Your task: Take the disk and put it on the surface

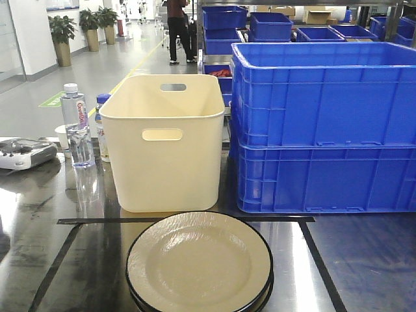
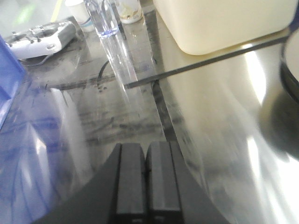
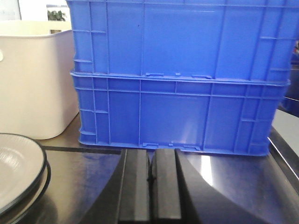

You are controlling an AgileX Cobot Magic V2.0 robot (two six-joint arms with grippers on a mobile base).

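- A cream plastic bin [image 1: 170, 146] with handle holes stands upright at the middle.
- Two blue crates [image 1: 325, 130] are stacked just beside it, on its right (they seem to touch it or nearly).
- A clear water bottle [image 1: 77, 127] with a white cap stands to the left of the bin.
- A white controller [image 1: 25, 153] lies at the far left.
- A person [image 1: 177, 29] stands far behind, in the hall.
- Potted plants [image 1: 63, 36] stand along the left wall.
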